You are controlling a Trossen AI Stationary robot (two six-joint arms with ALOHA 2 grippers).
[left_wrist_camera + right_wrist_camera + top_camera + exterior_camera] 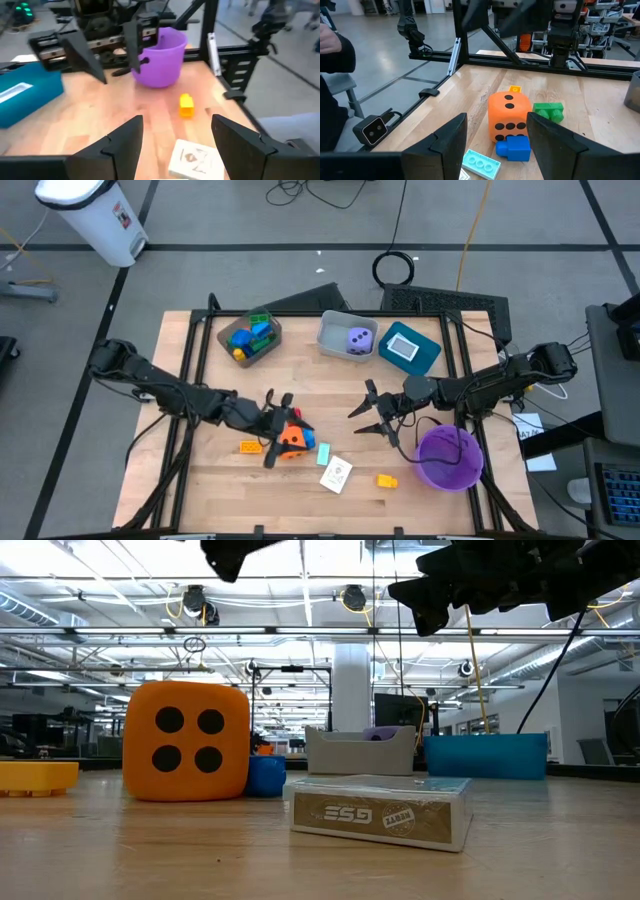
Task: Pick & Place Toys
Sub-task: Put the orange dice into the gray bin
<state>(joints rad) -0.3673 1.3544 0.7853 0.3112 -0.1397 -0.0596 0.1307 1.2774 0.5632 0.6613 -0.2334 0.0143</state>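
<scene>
while the left gripper [281, 430] gapes over the orange die [292, 438], the right gripper [368, 416] hangs open, empty.

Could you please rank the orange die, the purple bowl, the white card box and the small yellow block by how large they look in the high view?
1. Purple bowl
2. Orange die, partly hidden under the left gripper
3. White card box, close to the die, so that order is unsure
4. Yellow block
</scene>
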